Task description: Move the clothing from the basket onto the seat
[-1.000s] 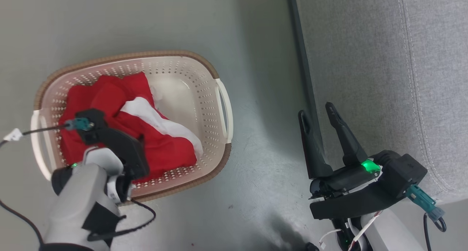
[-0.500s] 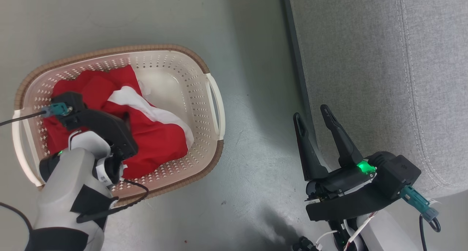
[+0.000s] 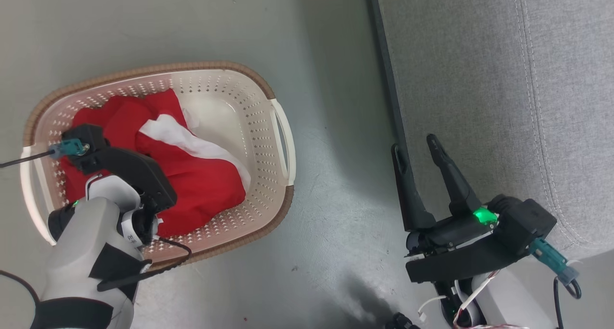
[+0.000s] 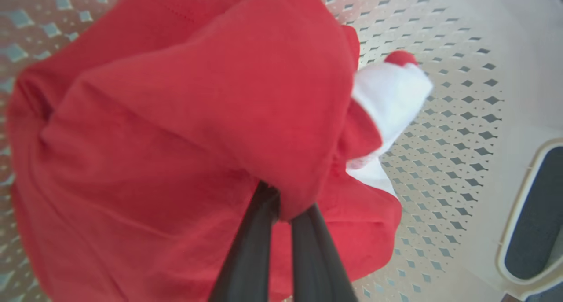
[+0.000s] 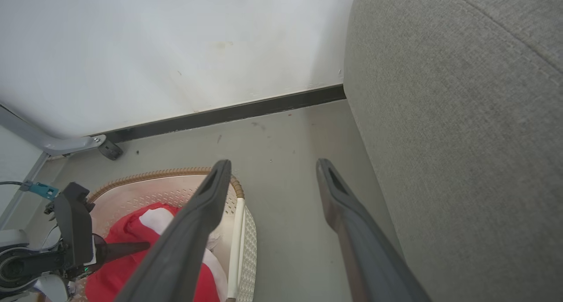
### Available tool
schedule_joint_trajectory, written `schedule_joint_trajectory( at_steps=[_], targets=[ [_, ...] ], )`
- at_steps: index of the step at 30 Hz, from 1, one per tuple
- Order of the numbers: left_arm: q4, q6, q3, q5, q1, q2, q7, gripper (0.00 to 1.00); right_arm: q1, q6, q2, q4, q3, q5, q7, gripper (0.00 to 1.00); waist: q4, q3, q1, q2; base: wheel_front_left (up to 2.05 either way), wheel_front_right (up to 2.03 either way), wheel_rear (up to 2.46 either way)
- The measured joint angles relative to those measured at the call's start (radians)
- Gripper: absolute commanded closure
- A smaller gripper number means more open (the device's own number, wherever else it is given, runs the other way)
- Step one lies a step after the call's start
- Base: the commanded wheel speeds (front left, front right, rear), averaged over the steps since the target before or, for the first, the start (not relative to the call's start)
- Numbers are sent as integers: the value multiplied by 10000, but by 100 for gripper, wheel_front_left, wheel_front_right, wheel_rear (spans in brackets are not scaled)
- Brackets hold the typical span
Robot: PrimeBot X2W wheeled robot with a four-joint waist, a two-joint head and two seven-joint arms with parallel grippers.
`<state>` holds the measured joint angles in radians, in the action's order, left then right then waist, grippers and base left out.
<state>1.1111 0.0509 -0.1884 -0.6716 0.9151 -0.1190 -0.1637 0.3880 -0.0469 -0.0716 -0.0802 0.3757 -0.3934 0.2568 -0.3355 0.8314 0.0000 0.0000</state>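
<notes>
Pinching a fold of the soft bright red, white-striped clothing (image 4: 184, 117), the left gripper (image 4: 286, 203) is clamped shut inside the oval cream perforated plastic basket (image 3: 225, 77) at nine o'clock. Nothing is yet laid on the large grey woven seat (image 3: 479, 79) at two o'clock. The right gripper (image 3: 413, 144) is held spread and empty.

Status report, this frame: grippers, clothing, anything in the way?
Left gripper shut on red clothing, inside basket. Right gripper open, empty, beside seat. No obstruction seen between basket and seat.

The grey floor (image 3: 336, 214) carries the basket (image 3: 211, 66), the seat (image 3: 470, 79) standing near.
</notes>
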Motion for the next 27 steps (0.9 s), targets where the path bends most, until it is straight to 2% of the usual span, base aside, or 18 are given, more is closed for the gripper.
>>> schedule_joint_trajectory(
  at_steps=[1,5,10,12,19,27],
  targets=[
    [0,0,0,0,0,0,0,100,0,0,0,0,0,0,0,0,0,0,0,0,0,0,0],
    [59,-460,-81,-4,-40,115,270,100,288,-73,8,-153,-196,0,0,0,104,-238,0,0,0,0,0],
    [15,-1312,-282,6,-433,163,786,100,408,-163,10,-437,-343,0,0,0,275,-685,-1,0,0,0,0],
    [-27,-1523,-359,6,-627,161,1003,100,470,-205,8,-575,-454,0,0,0,351,-907,-1,0,0,0,0],
    [-290,-1747,-732,27,-1362,303,1705,100,529,-326,-182,-991,-828,-2,0,0,704,-1783,-2,0,0,0,0],
    [-934,-1756,-1289,150,-2028,320,2566,100,521,-430,-309,-1436,-945,-17,-2,0,1205,-2893,-2,-1,0,0,0]
  ],
)
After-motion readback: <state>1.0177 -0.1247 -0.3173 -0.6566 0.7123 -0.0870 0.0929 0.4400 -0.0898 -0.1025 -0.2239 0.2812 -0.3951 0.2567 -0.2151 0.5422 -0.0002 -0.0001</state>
